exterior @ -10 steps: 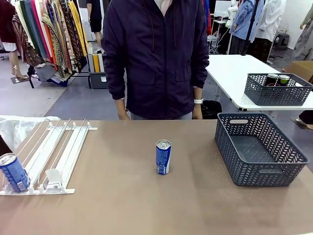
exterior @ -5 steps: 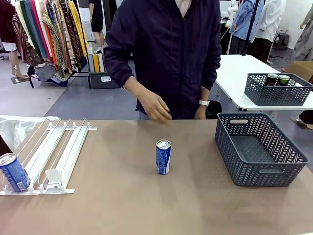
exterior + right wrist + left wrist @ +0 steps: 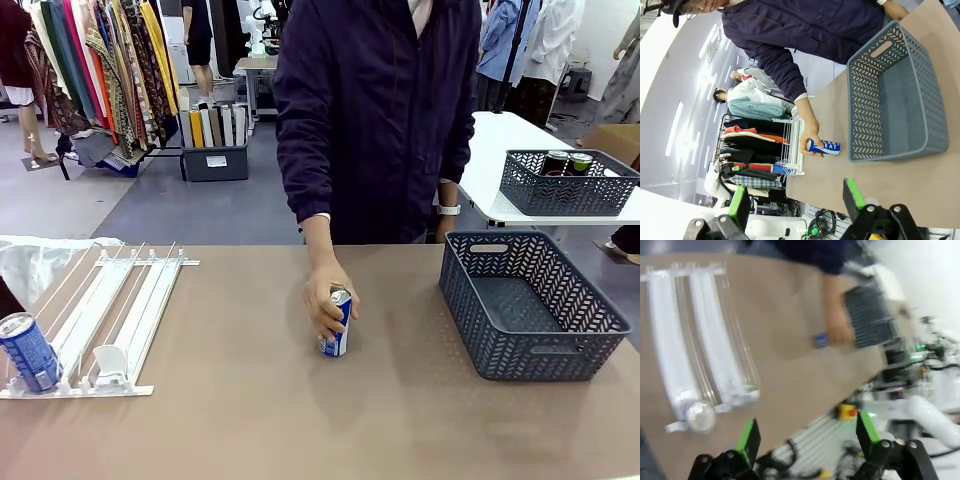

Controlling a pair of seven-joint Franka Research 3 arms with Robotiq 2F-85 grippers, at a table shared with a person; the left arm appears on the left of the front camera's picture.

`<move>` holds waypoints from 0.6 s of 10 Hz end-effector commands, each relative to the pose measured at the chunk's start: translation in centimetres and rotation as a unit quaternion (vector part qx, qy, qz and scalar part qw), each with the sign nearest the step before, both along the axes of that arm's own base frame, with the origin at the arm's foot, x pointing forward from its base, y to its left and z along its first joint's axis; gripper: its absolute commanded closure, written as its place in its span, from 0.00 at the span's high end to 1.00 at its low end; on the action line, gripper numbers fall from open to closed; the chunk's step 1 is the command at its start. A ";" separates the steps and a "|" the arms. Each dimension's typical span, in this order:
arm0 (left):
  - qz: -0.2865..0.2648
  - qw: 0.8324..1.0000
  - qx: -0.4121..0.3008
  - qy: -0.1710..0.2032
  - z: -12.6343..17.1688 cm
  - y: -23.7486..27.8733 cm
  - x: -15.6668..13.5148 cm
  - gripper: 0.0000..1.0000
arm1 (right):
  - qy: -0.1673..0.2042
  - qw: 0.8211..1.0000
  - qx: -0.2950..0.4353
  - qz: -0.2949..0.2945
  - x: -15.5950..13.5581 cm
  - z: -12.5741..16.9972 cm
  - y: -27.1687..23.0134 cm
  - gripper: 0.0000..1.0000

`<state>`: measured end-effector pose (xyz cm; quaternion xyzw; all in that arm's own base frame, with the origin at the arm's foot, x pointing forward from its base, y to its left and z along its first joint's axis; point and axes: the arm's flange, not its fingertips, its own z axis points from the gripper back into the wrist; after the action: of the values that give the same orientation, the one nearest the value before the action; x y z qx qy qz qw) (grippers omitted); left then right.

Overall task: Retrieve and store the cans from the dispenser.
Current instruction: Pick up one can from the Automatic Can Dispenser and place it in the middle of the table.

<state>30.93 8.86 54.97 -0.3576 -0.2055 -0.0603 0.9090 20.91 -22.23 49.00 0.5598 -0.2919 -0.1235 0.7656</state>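
Front view: showing a person's hand wrapping round a blue can standing upright in the middle of the desk, between the dispenser and the grey basket. Judging the job as barely under way: nothing lying inside the grey basket, a second can sitting at the near end of the dispenser's leftmost lane, the other lanes carrying no cans. Both cans yet needing storing.

Left wrist view: looking down past the left tool, its fingers standing wide apart and gripping nothing, hovering high over the desk near the dispenser's front end. Adding the silver top of the second can seen from above, which the front angle is giving only slantwise. Blurring the blue can and the hand farther off.

Right wrist view: showing the right tool likewise spread and empty, well apart from the grey basket. Revealing the basket's bare floor more fully, plus white print running along the blue can's side beyond the hand.
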 end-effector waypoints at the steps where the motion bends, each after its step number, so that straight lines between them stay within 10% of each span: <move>1: 0.029 0.975 0.219 0.032 -1.7 -1.9 0.8 1.00 | -0.018 1.000 0.003 0.003 0.1 0.3 -0.1 1.00; 4: 0.062 0.936 0.327 0.116 -3.5 -2.1 0.8 1.00 | -0.018 1.000 0.003 0.003 0.1 0.3 -0.1 1.00; 6: 0.058 0.948 0.307 0.054 -3.1 -2.0 1.6 1.00 | -0.018 1.000 0.003 0.003 0.1 0.3 -0.1 1.00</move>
<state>32.27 7.03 51.22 -0.0158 -0.1191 -0.0329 0.9922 20.91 -22.23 49.00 0.5598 -0.2919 -0.1234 0.7656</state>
